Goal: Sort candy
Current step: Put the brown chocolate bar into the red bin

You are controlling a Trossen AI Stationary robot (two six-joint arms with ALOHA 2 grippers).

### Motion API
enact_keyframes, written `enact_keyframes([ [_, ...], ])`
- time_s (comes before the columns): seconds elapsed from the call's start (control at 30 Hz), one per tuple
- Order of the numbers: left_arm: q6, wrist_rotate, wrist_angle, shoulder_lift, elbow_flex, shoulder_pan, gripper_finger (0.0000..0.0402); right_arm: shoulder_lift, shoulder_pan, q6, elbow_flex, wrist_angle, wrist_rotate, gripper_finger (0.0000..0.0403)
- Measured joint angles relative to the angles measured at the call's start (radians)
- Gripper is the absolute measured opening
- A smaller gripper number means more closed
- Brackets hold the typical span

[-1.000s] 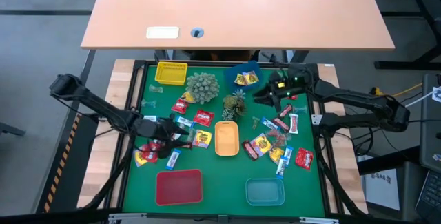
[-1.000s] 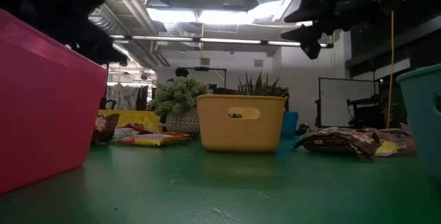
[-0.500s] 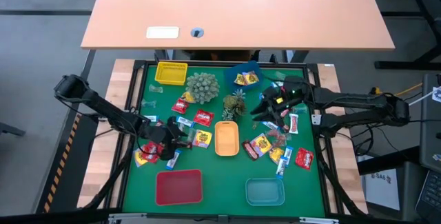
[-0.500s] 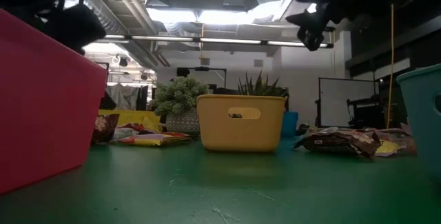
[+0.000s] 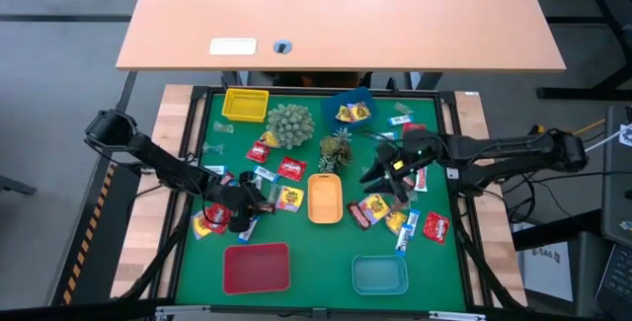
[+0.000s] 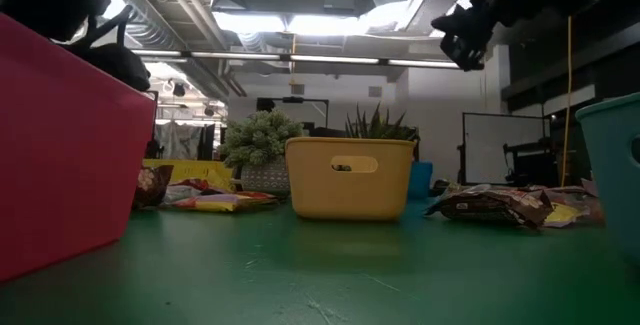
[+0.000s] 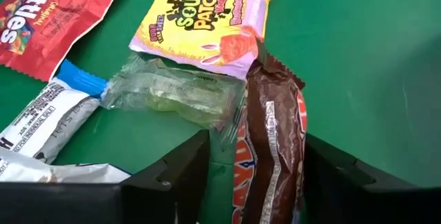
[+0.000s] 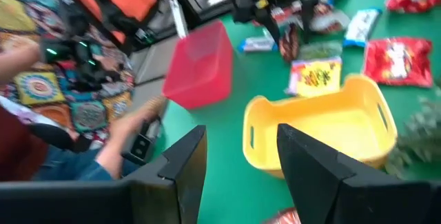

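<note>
A workshop or lab hall. Above the green table [image 6: 330, 275], exposed ducts [image 6: 175, 55] and strip lights [image 6: 320, 20] cross a bare ceiling.

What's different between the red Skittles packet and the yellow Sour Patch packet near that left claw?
The red Skittles packet is glossy red; the yellow Sour Patch packet is yellow with a pink end. The Sour Patch packet touches the brown-wrapped bar; the Skittles packet lies apart from it. Both lie flat on the green table mat.

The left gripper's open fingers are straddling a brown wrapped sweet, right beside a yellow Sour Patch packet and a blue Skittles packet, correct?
Nearly. The Skittles packet is red, as the left wrist view shows. The left gripper does straddle the brown wrapped sweet beside the yellow Sour Patch packet.
</note>
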Motion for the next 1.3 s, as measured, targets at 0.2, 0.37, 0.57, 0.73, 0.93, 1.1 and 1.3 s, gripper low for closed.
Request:
enact_keyframes([
  [0.2,0.0,0.001,0.003,0.0,0.0,0.0,0.0145,0.0,0.102,0.014,0.0,-0.075,0.175,0.0177],
  [0.37,0.001,0.001,0.021,-0.003,0.014,0.0,0.0113,0.0,0.171,0.046,0.0,-0.095,0.28,0.0177],
  [0.57,0.007,0.002,0.023,-0.003,0.072,0.0,0.0087,0.003,0.247,0.053,0.0,-0.107,0.4,0.0177],
  [0.73,0.074,0.031,0.014,-0.003,0.095,0.0,0.007,0.008,0.286,0.054,0.0,-0.114,0.414,0.0177],
  [0.93,0.078,0.056,0.013,-0.003,0.173,0.001,0.0055,0.009,0.303,0.054,0.0,-0.126,0.415,0.0177],
  [1.1,0.078,0.168,0.016,-0.003,0.296,0.0,0.0053,0.009,0.302,0.054,0.0,-0.138,0.416,0.0177],
  [1.3,-0.066,0.304,0.018,-0.004,0.404,-0.053,0.0053,0.009,0.302,0.054,0.0,-0.153,0.416,0.0177],
])
